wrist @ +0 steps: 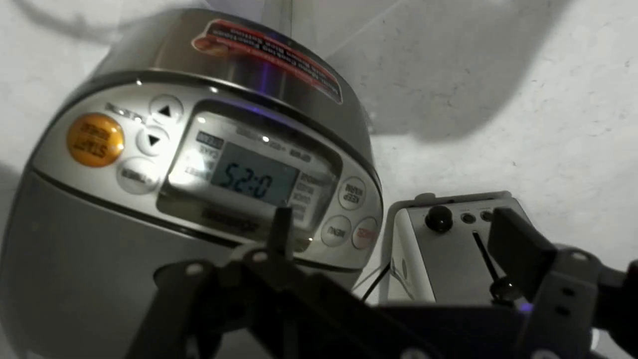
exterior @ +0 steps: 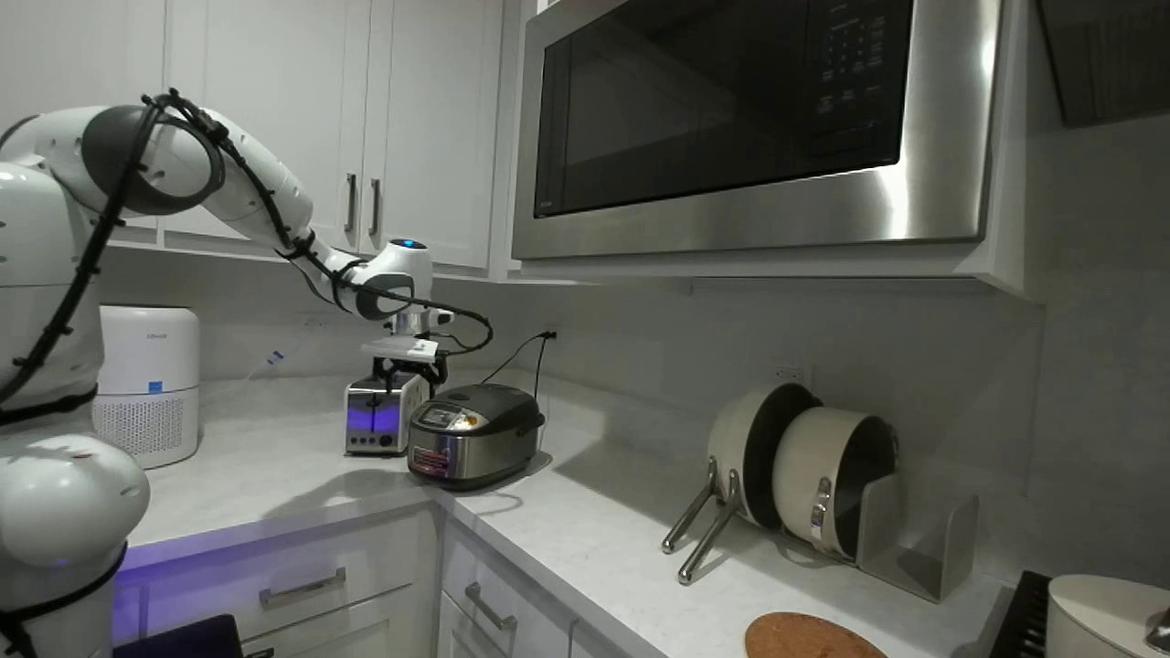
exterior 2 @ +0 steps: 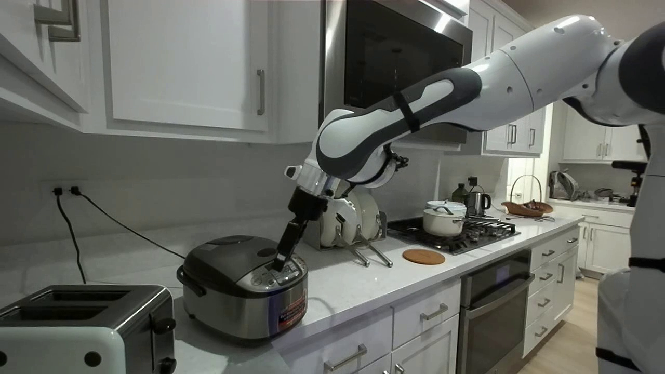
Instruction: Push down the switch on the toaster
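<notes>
The silver toaster (exterior: 373, 420) stands on the counter beside the rice cooker. It also shows in an exterior view (exterior 2: 62, 345), cut off at the frame's edge. Its black switch lever (exterior 2: 165, 325) is at the upper part of the front face. In the wrist view the lever (wrist: 504, 290) sits at the slot's end away from the dial, close beside one finger; contact cannot be told. My gripper (wrist: 400, 232) is open, its fingers wide apart with nothing between them. The gripper shows above the toaster in an exterior view (exterior: 409, 370) and before the cooker's panel in an exterior view (exterior 2: 280, 262).
The rice cooker (wrist: 269, 60) stands right next to the toaster, under one finger in the wrist view. Black cords (exterior 2: 130, 228) run to the wall outlet. A white air purifier (exterior: 146, 384), a pan rack (exterior: 905, 548) and a microwave (exterior: 759, 215) overhead are around.
</notes>
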